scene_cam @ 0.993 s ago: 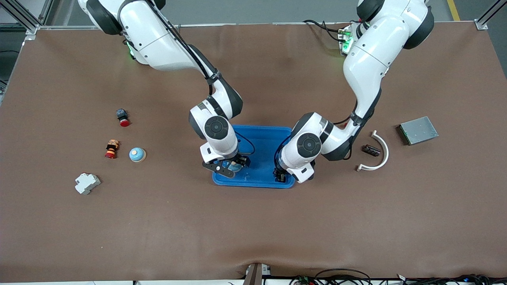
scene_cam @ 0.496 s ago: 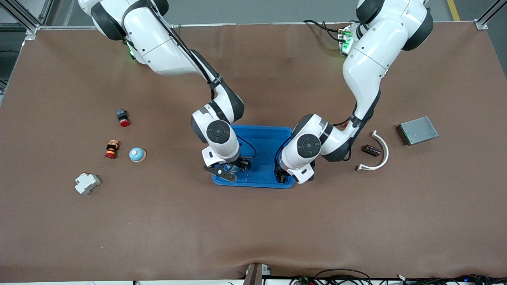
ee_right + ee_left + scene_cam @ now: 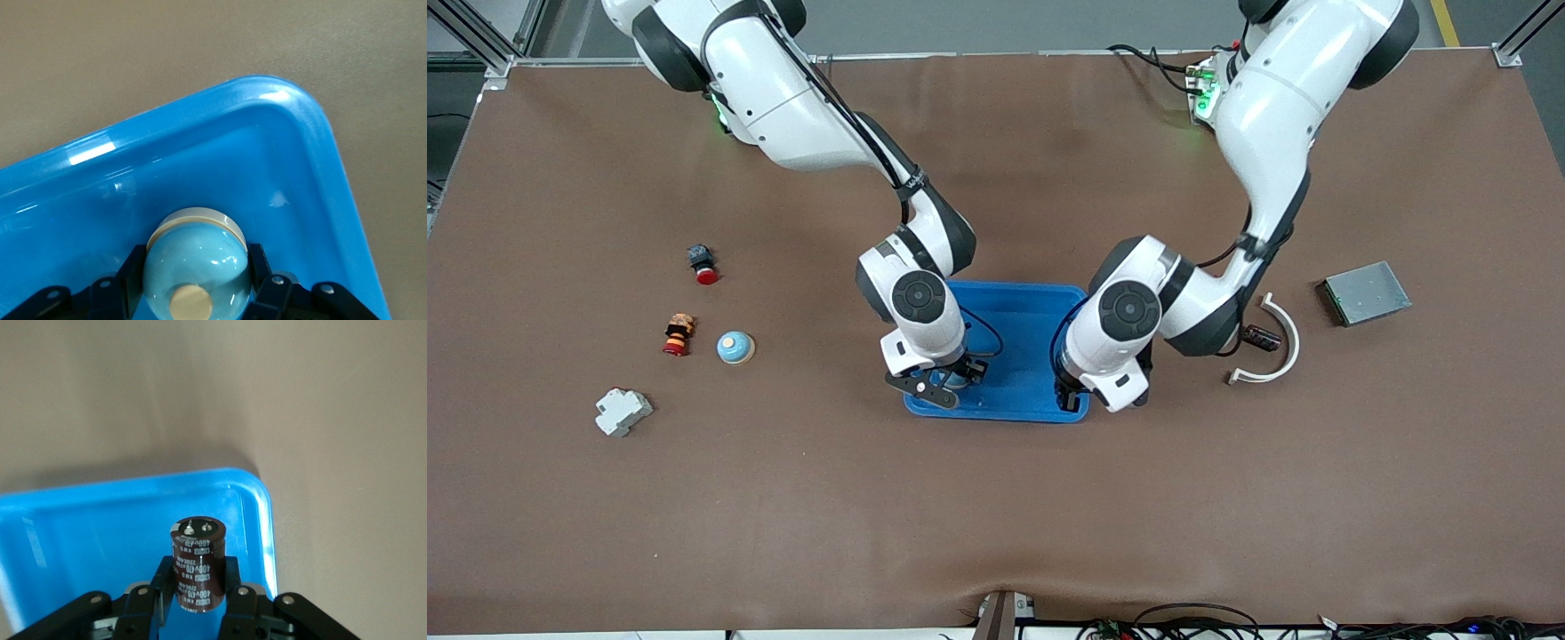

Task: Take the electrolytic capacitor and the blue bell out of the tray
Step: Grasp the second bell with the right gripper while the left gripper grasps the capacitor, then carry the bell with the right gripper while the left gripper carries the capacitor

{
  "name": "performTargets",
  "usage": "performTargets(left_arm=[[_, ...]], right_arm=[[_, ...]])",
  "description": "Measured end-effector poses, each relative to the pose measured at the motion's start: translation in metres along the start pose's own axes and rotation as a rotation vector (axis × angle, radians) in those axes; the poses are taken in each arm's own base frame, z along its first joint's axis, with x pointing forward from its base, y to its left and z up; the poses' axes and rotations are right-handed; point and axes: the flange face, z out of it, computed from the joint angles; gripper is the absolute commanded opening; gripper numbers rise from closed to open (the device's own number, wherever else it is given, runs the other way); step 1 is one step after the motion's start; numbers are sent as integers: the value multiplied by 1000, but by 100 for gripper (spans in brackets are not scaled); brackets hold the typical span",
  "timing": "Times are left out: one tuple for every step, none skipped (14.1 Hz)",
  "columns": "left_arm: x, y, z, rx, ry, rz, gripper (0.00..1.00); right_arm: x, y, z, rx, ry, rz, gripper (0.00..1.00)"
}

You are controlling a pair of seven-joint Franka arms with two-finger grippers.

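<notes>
Gripping capacitor in left pincer, bell in right pincer

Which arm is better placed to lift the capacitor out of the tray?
Left: its tool is shut on the capacitor over the tray; the right tool grips the blue bell.

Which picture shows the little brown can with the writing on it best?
The left wrist view: the capacitor fills the middle, printing readable, clamped in the left gripper over the blue tray. The front view hides it under the arm. The right wrist view misses it.
</notes>
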Motion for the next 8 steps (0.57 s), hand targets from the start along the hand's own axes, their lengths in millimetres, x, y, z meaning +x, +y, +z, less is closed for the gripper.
performTargets(left_arm=[[4,-3,-29,6,20,46,0],[15,-5,-60,7,39,83,0],[34,-6,-89,17,60,117,0],[61,-8,-113,43,82,158,0],[97,-10,-133,76,98,209,0],[139,-10,-150,99,104,262,0],[187,-10,-164,114,103,310,0],[231,-12,-171,131,96,348,0]], right_arm=[[1,1,-6,-30,-17,1,0],[3,2,-17,-57,-32,-1,0],[6,2,-31,-73,-41,-13,0],[11,5,-48,-81,-45,-32,0],[19,11,-64,-89,-51,-52,0],[30,20,-77,-96,-59,-77,0],[44,32,-87,-100,-66,-107,0],[59,45,-93,-99,-71,-138,0]])
